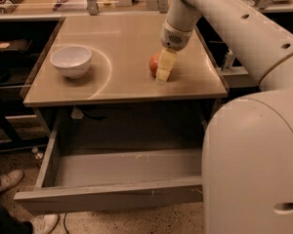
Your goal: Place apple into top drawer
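- Gripper [162, 76] is low on the table [127, 38], right of centre, pressed against the apple [154, 63].
- Apple sits on the table, showing at the gripper's bowl-side edge and mostly hidden behind it.
- Grip state: cannot tell, loose or holding.
- Drawer [127, 167] is open, below the apple and toward the camera; likely route is up, past the table edge, then down.
- 1 bowl [71, 60], well apart.

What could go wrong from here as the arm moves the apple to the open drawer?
The gripper sits at the right side of the apple, which could roll away across the counter. The top drawer lies below the counter's front edge, so an early release could miss it.
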Robot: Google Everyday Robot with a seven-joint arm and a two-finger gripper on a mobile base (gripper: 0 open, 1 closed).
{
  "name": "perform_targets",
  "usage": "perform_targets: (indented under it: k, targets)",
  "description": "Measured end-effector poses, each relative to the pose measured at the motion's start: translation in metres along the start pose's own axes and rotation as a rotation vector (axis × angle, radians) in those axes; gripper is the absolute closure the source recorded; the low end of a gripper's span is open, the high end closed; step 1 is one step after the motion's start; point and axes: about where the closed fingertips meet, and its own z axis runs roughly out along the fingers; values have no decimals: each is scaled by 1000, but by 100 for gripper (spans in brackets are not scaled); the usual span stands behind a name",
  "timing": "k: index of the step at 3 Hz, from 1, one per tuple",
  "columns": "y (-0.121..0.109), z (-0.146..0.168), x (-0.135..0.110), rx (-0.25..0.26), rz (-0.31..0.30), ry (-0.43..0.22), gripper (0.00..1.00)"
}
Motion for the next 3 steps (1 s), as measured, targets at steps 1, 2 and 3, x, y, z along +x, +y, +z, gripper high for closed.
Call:
perform_targets:
  k: [1,2,3]
  targets:
    - [-10,-6,-9,7,-15,-4,0]
    - [-16,10,-10,-20,-6,1,0]
    - [-22,28,-8,-45,5,9,0]
